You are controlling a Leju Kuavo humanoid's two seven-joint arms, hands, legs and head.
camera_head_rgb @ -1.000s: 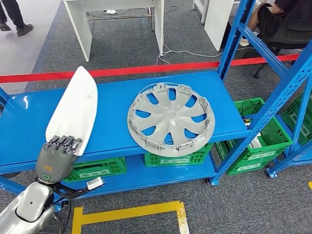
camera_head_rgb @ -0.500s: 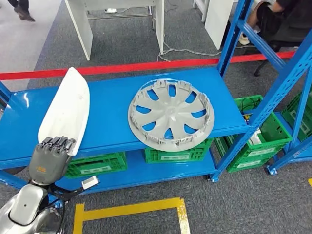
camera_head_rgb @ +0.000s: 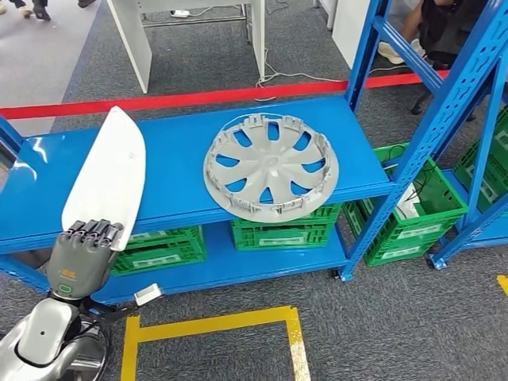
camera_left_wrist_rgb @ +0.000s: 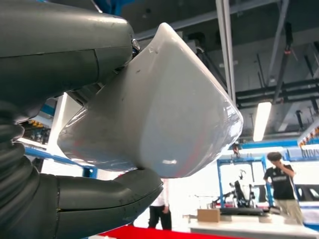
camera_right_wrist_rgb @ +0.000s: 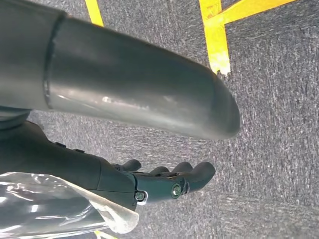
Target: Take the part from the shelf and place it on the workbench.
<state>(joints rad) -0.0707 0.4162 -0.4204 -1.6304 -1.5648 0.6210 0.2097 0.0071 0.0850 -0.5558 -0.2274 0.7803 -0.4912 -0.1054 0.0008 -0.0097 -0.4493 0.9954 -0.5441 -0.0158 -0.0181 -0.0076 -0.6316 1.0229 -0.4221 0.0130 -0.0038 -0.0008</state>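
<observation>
Left hand (camera_head_rgb: 81, 262) grips the white part (camera_head_rgb: 108, 178) by its near end, raised above the shelf's (camera_head_rgb: 179, 178) left front edge; it looks a stiff, glossy, probably light shell, likely slippery, while the right hand (camera_right_wrist_rgb: 165, 181) hangs empty, fingers loosely extended.

White part (camera_head_rgb: 108, 178): smooth, glossy plastic shell, long and tapered, one end rounded to a blunt point, other end wider. Held by left hand (camera_head_rgb: 81, 258) at its wider near end; pointed end aims up and away, over front-left area of blue shelf (camera_head_rgb: 174, 178). Whether it touches the shelf top: can't tell. Left wrist view: part (camera_left_wrist_rgb: 161, 114) clamped betw. thick thumb and darker fingers (camera_left_wrist_rgb: 68, 50), curved convex face w/ faint scuffs and light reflections.
</observation>
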